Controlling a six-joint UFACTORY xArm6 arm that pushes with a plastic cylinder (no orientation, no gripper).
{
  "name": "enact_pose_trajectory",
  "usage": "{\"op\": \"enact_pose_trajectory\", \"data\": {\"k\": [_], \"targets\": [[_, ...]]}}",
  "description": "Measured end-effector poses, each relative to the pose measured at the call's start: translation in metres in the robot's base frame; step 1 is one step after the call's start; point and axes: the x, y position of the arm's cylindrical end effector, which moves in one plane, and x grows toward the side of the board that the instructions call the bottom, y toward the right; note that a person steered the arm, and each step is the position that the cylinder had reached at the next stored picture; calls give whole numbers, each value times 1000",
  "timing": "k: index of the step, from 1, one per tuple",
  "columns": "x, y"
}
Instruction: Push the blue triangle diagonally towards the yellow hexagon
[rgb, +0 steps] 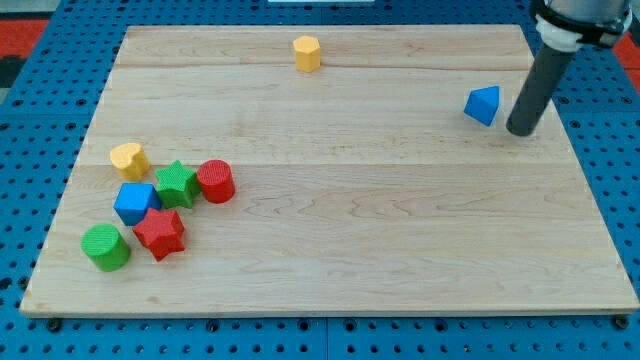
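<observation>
The blue triangle (483, 105) lies on the wooden board near the view's right, in the upper part. The yellow hexagon (307, 53) stands near the board's top edge, left of and above the triangle. My tip (520, 132) rests on the board just to the right of the blue triangle and slightly below it, a small gap apart. The dark rod rises from it toward the view's top right corner.
A cluster sits at the view's lower left: a yellow heart-like block (129, 159), green star (177, 184), red cylinder (216, 181), blue cube (136, 202), red star (160, 233) and green cylinder (106, 247). The board (350, 220) lies on a blue pegboard.
</observation>
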Motion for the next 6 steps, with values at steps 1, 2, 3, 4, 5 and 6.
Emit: {"op": "enact_pose_trajectory", "data": {"k": [1, 2, 3, 4, 5, 6], "targets": [[-29, -87], [-74, -112], [-1, -79], [-9, -24], [-62, -27], [-88, -84]]}}
